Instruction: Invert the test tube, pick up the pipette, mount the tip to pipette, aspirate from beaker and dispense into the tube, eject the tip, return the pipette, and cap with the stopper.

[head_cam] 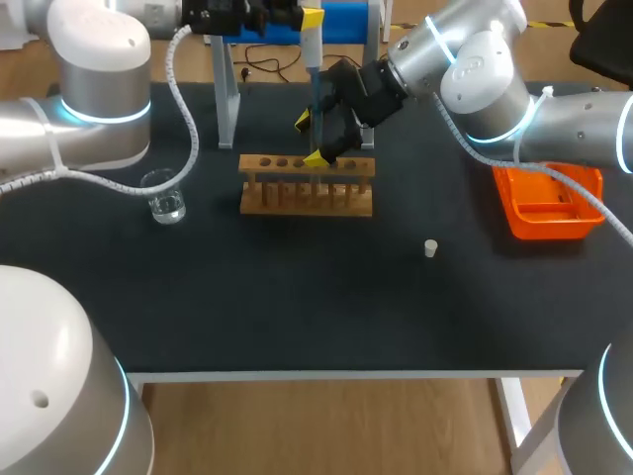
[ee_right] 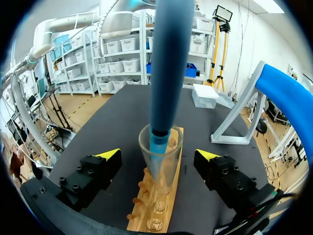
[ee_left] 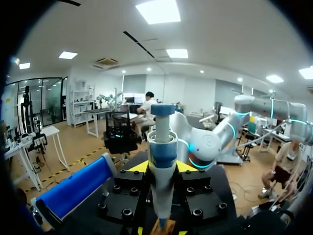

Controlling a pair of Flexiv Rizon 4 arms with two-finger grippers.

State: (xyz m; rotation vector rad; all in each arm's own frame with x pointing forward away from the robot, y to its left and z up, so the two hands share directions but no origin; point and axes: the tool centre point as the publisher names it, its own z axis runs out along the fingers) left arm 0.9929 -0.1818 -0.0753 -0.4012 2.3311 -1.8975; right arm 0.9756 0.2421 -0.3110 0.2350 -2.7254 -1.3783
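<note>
Pinching the stiff, light pipette (ee_left: 162,132) mid-body suits the left end effector (ee_left: 161,169); right end effector (ee_right: 159,154), spread, flanks the fragile, slippery-looking tube (ee_right: 172,166)

Take the wooden rack (head_cam: 307,185) as the dial's centre, with twelve pointing away from the robot. Twelve is crowded. The pipette (head_cam: 313,69) hangs upright there, its end inside the test tube (ee_right: 160,169). The right gripper (ee_right: 158,155) straddles the tube, fingers apart and not touching it. Above, the left gripper (ee_left: 161,166) clamps the pipette. The right arm (head_cam: 465,69) fills one to two, and the stand (head_cam: 227,99) bars eleven. The beaker (head_cam: 166,198) sits at nine, the orange tray (head_cam: 549,201) at three and the stopper (head_cam: 431,248) at four, each well apart from the rack. From five round to eight the table (head_cam: 297,317) gives a wide approach.
</note>
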